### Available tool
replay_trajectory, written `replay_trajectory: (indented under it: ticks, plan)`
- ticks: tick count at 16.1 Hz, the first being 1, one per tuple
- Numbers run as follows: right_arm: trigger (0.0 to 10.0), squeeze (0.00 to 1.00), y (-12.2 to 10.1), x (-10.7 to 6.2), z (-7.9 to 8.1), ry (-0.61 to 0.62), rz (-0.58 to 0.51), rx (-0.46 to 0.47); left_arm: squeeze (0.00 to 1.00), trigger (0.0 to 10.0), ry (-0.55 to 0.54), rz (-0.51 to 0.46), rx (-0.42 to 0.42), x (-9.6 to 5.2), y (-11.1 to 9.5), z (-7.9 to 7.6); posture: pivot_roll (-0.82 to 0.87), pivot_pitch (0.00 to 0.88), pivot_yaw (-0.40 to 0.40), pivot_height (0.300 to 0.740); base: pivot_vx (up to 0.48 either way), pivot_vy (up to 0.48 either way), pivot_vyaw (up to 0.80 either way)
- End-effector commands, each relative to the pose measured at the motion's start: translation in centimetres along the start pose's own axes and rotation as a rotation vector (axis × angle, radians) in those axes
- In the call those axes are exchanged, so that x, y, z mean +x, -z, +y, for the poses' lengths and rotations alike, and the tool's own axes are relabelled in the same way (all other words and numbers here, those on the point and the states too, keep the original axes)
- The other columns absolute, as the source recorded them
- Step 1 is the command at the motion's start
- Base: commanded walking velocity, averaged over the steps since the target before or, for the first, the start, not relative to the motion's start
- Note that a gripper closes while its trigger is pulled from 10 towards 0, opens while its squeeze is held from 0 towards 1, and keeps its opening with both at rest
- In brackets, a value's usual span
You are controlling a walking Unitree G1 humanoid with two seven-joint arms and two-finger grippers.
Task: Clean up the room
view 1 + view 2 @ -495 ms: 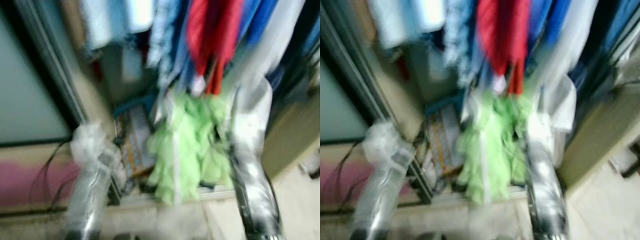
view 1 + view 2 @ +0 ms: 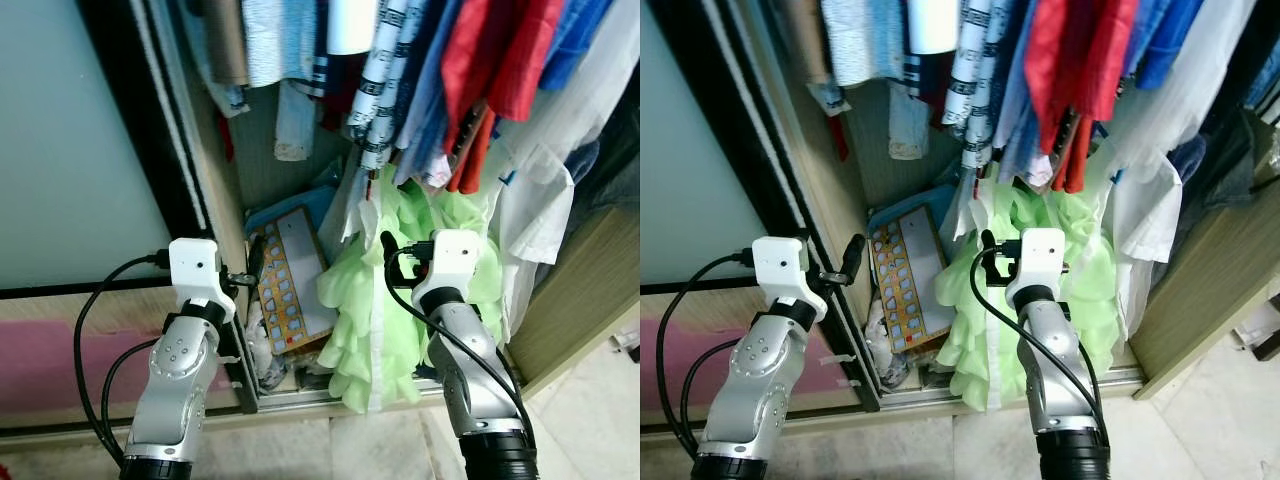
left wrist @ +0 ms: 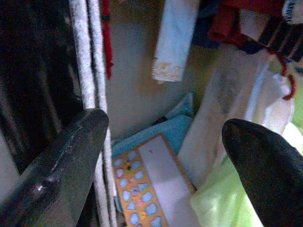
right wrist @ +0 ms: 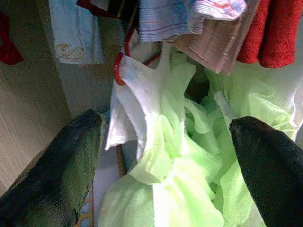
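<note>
From the head camera we're looking into an open wardrobe (image 2: 262,150), its sliding door (image 2: 70,140) pushed to our left. Hanging clothes crowd the top: a red garment (image 2: 500,60), a black-and-white patterned piece (image 2: 385,75) and a white shirt (image 2: 545,190) on our right. Below them a frilly lime-green dress (image 2: 385,310) with a white centre strip spills down to the wardrobe's bottom track. Just left of it an orange puzzle board (image 2: 290,285) leans on the wardrobe floor, a blue board behind it.

Both our arms are raised toward the opening. The left end effector (image 2: 852,258) sits at the door edge, just beside the puzzle board. The right end effector (image 3: 165,156) points into the green dress, near its upper folds.

On to the left wrist: we see that end effector's two black fingers (image 3: 61,161) spread wide apart, nothing between them, the puzzle board (image 3: 147,194) lying beyond the gap and the door's pale edge strip (image 3: 90,56) beside one finger.

Right wrist now: the right end effector (image 4: 165,156) is wide open too, empty, fingers (image 4: 61,165) flanking the green dress (image 4: 189,175), whose white top hangs from a red hanger (image 4: 120,66).
</note>
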State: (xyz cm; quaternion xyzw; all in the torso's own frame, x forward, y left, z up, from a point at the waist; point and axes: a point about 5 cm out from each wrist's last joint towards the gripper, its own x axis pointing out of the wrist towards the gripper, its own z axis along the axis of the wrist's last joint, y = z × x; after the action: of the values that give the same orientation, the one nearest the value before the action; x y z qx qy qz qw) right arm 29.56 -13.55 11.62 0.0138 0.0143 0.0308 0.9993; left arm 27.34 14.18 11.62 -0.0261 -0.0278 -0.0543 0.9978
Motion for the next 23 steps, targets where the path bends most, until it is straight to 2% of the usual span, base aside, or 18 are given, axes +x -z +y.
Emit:
replay_trajectory:
  ticks: [1, 2, 3, 5, 10, 12, 15, 19, 23]
  plan:
    - [10.0, 0.0, -0.6, -0.1, -0.4, -0.002, -0.035, 0.004, 0.0, 10.0, -0.028, -0.034, 0.044, -0.3, 0.0, 0.6, 0.04, 0.0, 0.02, 0.74, 0.0, 0.0, 0.0]
    - [10.0, 0.0, -0.6, -0.7, -0.6, -0.02, -0.052, 0.011, 0.0, 10.0, -0.026, -0.047, 0.109, -0.8, 0.1, 0.9, 0.04, 0.0, 0.018, 0.74, 0.0, 0.0, 0.0]
    - [10.0, 0.0, -0.3, -1.0, -0.7, -0.023, -0.046, 0.004, 0.0, 10.0, -0.041, -0.039, 0.12, -1.1, 0.4, 1.2, 0.03, 0.0, 0.019, 0.74, 0.0, 0.0, 0.0]
    - [10.0, 0.0, 0.3, -1.6, -0.9, -0.019, -0.018, 0.011, 0.0, 10.0, -0.07, 0.015, 0.103, -1.2, 1.0, 1.8, 0.03, 0.0, 0.02, 0.74, 0.0, 0.0, 0.0]
    - [10.0, 0.0, 0.2, -1.2, -0.6, -0.025, -0.026, 0.011, 0.0, 10.0, -0.006, 0.003, 0.076, -0.7, 0.9, 0.8, 0.03, 0.0, 0.026, 0.74, 0.0, 0.0, 0.0]
    - [10.0, 0.0, 0.4, -1.3, -0.7, -0.034, -0.015, 0.003, 0.0, 10.0, -0.05, 0.036, 0.132, -0.9, 1.0, 0.9, 0.04, 0.0, 0.022, 0.74, 0.0, 0.0, 0.0]
    - [10.0, 0.0, 0.2, -0.9, -0.2, -0.065, -0.02, -0.023, 0.0, 10.0, 0.021, 0.05, 0.065, -1.1, 1.2, 0.5, 0.04, 0.0, 0.015, 0.74, 0.0, 0.0, 0.8]
    - [10.0, 0.0, 0.1, -0.7, -0.3, -0.079, -0.019, -0.036, 0.0, 10.0, 0.024, 0.033, 0.103, -1.1, 0.9, 0.0, 0.04, 0.0, 0.002, 0.74, 0.0, 0.0, 0.8]
    - [10.0, 0.0, 0.0, -0.4, -0.1, -0.092, -0.02, -0.039, 0.0, 10.0, 0.038, 0.05, 0.092, -1.0, 1.1, -0.4, 0.04, 0.0, -0.001, 0.74, 0.0, 0.0, 0.8]
